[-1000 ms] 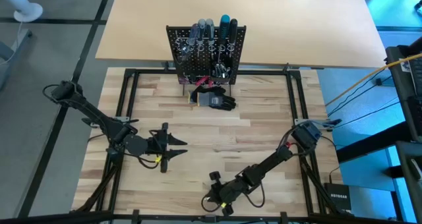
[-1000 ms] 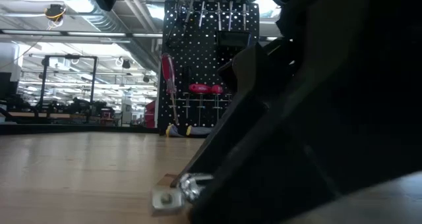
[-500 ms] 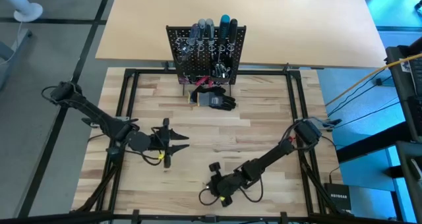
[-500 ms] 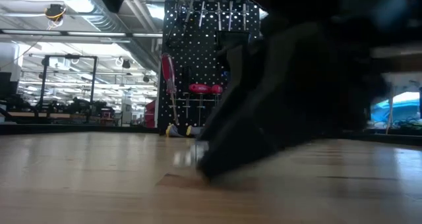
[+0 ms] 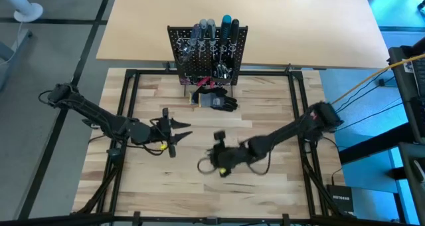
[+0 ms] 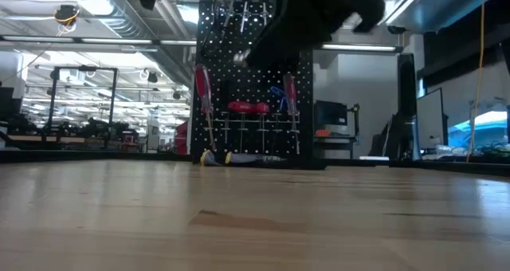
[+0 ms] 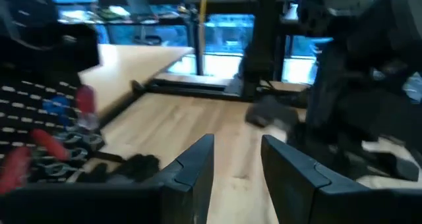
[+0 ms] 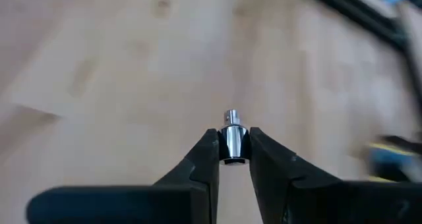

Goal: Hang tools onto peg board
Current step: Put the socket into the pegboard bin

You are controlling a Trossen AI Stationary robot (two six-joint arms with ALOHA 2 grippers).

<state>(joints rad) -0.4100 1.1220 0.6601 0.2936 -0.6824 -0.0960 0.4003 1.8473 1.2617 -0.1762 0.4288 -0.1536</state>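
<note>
Now the right end effector (image 8: 228,159) has lifted off the tabletop (image 5: 265,113), clamped on a small silver socket (image 8: 231,140); ahead waits the peg board (image 5: 207,53). Left end effector (image 7: 237,161) gapes empty.

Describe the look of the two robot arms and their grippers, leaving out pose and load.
Both arms are dark, nearly black, built of slim jointed links with black cables looping beside them. The left gripper has two dark, pointed, wedge-shaped fingers. The right gripper has matching dark tapered fingers. A small yellow mark shows near each wrist.
</note>
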